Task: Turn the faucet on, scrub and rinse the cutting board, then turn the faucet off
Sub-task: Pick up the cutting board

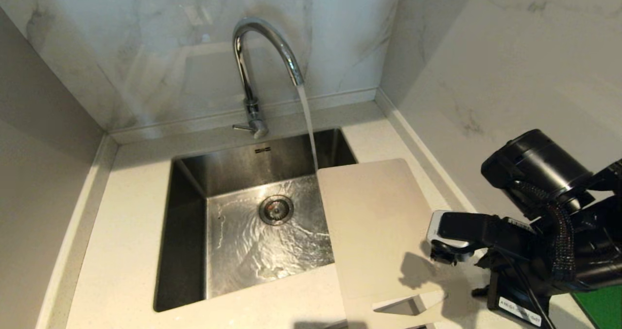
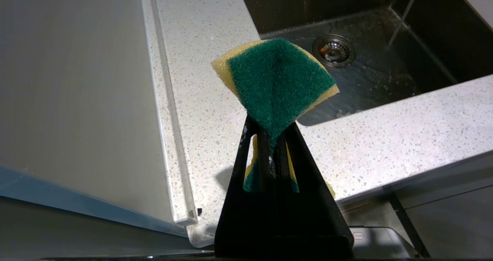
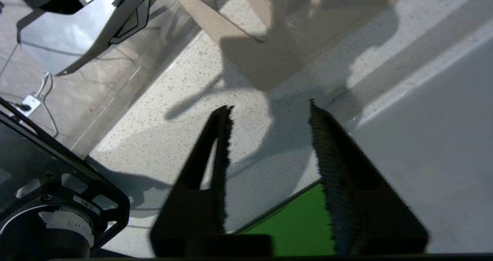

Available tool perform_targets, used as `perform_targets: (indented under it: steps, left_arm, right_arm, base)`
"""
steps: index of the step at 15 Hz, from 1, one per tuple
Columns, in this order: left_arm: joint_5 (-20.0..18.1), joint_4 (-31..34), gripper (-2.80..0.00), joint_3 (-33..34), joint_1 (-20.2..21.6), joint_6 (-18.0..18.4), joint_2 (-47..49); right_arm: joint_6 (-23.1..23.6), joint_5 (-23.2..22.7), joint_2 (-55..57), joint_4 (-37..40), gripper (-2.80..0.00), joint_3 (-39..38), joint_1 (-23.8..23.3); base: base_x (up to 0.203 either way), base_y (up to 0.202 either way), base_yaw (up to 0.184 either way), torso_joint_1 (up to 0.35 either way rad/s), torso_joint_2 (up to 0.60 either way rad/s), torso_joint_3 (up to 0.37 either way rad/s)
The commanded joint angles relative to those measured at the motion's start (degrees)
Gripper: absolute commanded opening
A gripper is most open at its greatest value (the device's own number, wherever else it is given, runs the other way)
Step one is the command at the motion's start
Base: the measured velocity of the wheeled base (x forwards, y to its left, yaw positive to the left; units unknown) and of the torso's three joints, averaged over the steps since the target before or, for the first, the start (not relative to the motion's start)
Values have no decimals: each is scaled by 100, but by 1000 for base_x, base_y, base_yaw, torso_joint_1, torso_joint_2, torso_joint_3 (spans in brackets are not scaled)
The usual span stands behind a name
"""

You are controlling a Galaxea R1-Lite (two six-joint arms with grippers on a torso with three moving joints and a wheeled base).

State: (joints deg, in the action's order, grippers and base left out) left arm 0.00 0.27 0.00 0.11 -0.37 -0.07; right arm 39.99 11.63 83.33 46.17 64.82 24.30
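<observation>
1. The faucet (image 1: pixel 257 76) stands at the upper centre of the head view, behind the sink (image 1: pixel 187 232), and a stream of water (image 1: pixel 307 125) runs from its spout.
2. The stream falls just past the far left corner of the cutting board (image 1: pixel 374 227); rippling water covers the sink floor around the drain (image 1: pixel 276 209).
3. The cutting board lies in the lower centre-right of the head view, spanning the right edge of the sink, part over the basin and part over the pale speckled surface (image 1: pixel 121 251).
4. The right end effector (image 3: pixel 269 137) is spread, nothing between its fingers; in the right wrist view it hangs over the surface with an edge of the cutting board (image 3: pixel 269 60) ahead of it.
5. In the head view the right arm (image 1: pixel 534 232) fills the lower right, just beside the board's right edge; I cannot tell whether they touch.
6. A green object (image 3: pixel 300 226) lies on the surface under the right end effector.
7. The left end effector (image 2: pixel 274 137) is pressed together, pinching a yellow-and-green sponge (image 2: pixel 275 79), which folds between its fingers. In the left wrist view it sits above the front edge of the surface, the sink at upper right.
</observation>
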Motion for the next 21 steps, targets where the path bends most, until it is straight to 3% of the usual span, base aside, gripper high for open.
perform_targets:
  steps: [1,4,8,15,21]
  left_arm:
    - [0,0,-280,0,4,-4,0]
    - [0,0,-280,0,7,-7,7]
    - [0,-1,-280,0,6,-2,7]
    - [0,-18,-280,0,1,-7,7]
    - [0,-18,-280,0,3,-7,2]
  right_arm:
    - [18,53,121,34,0,-75,181]
    - [37,138,142,33,0,-253,438]
    - [717,124,82,-260,0,-786,540]
    - [2206,-215,341,-2615,0,-2194,548]
    - [2365,-274,781,-2846,0,-2442,882]
  base:
    - [0,0,0,0,0,0]
    - [0,0,0,0,0,0]
    - [0,0,0,0,0,0]
    - [0,0,0,0,0,0]
    - [0,0,0,0,0,0]
